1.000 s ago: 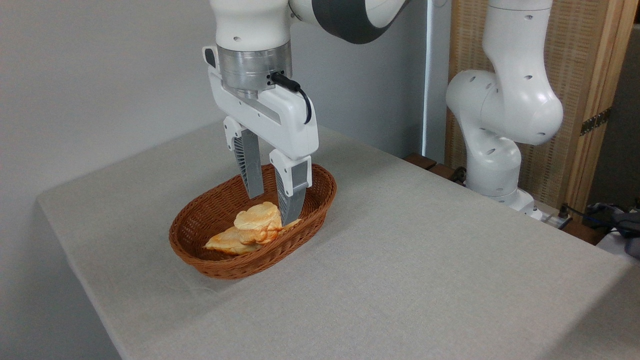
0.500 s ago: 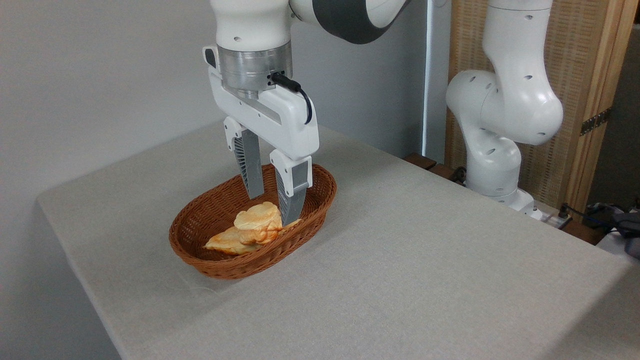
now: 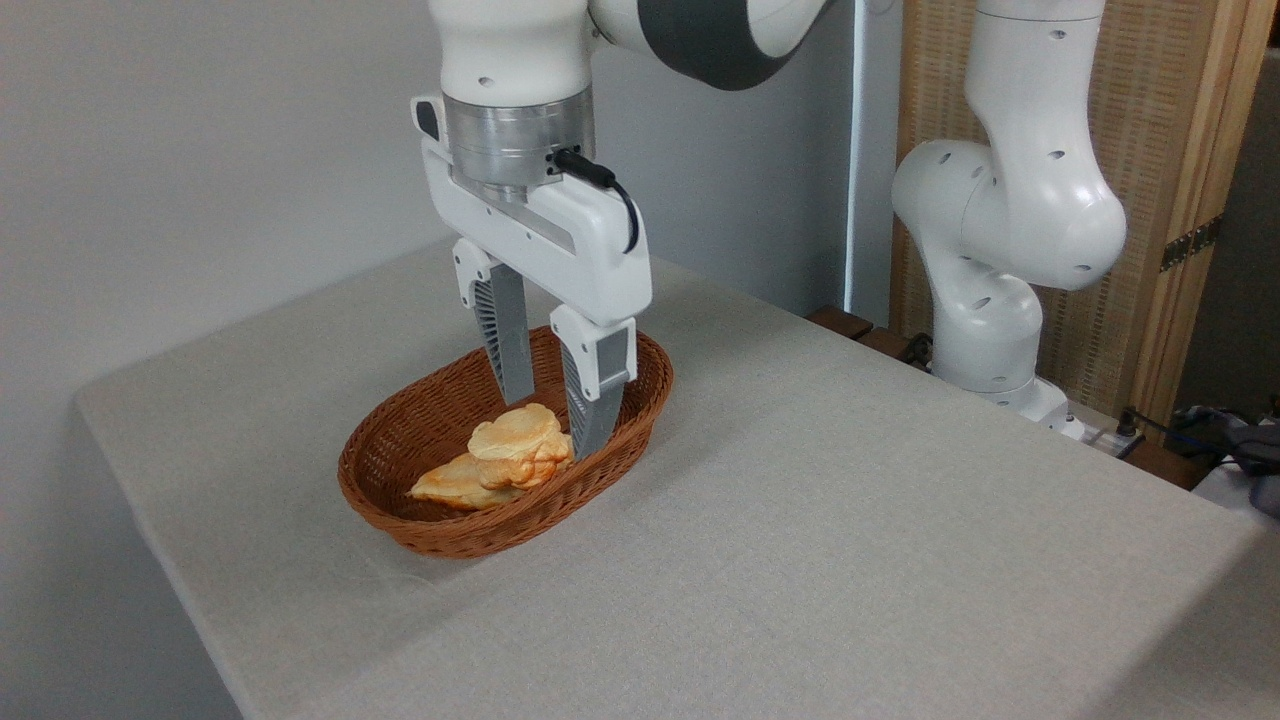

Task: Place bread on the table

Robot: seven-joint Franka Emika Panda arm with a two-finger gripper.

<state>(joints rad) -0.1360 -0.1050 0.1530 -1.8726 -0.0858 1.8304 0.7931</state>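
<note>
Step in hand looks like the grasp approach, w/ nothing lifted yet: the small round knotted bun with a glossy golden-orange crust (image 3: 520, 443) sits inside the brown oval wicker basket (image 3: 400, 520), stacked on top of a flatter, paler elongated loaf (image 3: 450, 487) that lies toward the basket's near-left end. The white two-finger gripper with grey ribbed fingers (image 3: 558, 410) hangs over the basket's far-right half, jaws spread, pointing down. Relative to the basket, the bun is about mid-length, and the fingertips are just right of and behind it; the nearer finger's tip is down beside the bun's right edge, possibly touching, can't tell, while the farther finger's tip sits just above the bun's back. So the bun isn't properly between the jaws; it's offset toward the basket's left. Next move prob needs a small shift toward the basket's centre, a bit more descent, then closing on the bun only, w/o catching the loaf or the wicker rim, before carrying it out to the light grey speckled fabric-like table (image 3: 850, 520).
</note>
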